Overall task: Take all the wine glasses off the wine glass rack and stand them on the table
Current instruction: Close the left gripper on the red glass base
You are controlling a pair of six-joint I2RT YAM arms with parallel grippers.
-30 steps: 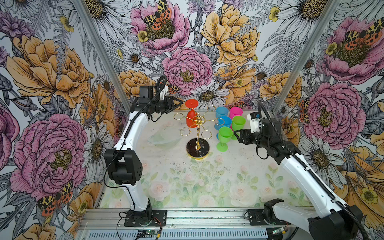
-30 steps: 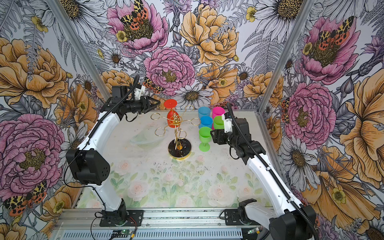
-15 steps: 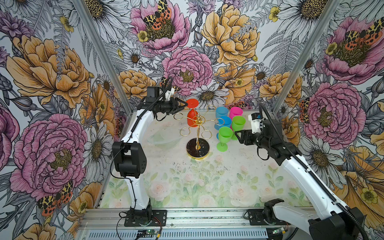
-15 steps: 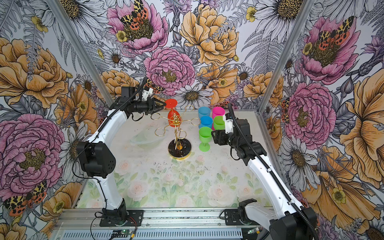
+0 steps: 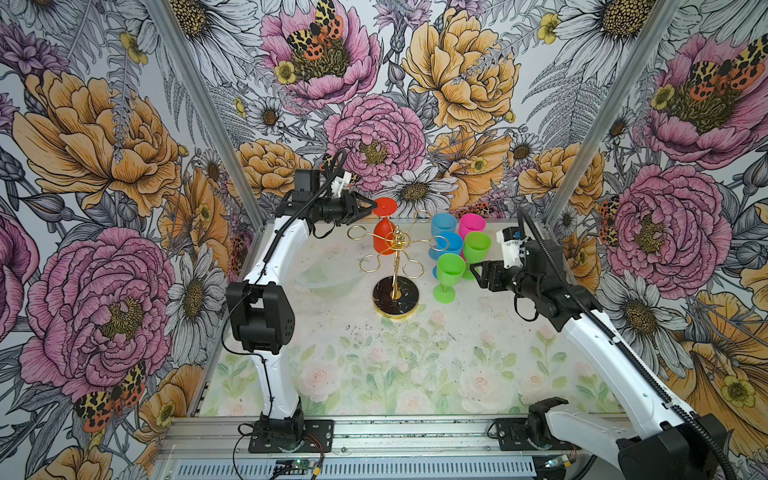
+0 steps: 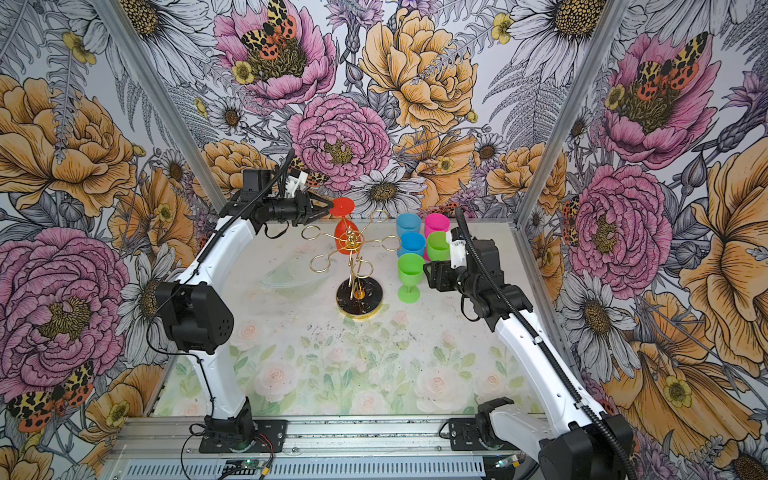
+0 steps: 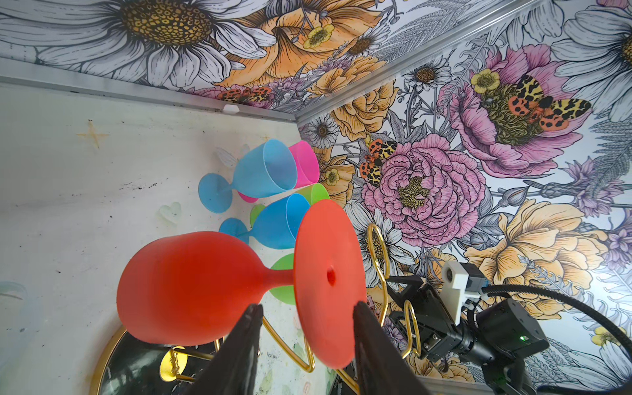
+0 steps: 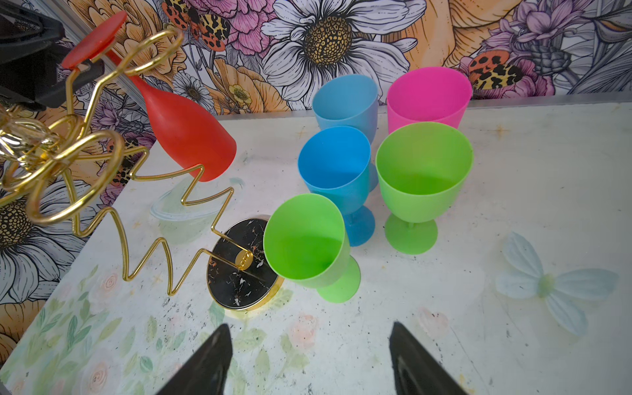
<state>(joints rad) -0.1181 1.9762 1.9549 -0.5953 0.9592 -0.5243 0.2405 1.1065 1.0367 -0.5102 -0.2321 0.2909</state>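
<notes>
- Both top views look down from high and far, sharing the whole flower-print table (image 5: 395, 374).
- The left wrist view sits very close beside the upside-down red plastic wine glass (image 7: 184, 284).
- The right wrist view looks down from farther off at that same glass.

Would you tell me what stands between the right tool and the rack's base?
The upright green glass nearest the rack, shown in both top views.

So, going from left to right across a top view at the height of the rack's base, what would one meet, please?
Pale table print → rack's base → nearest green glass → right pincer.
</notes>
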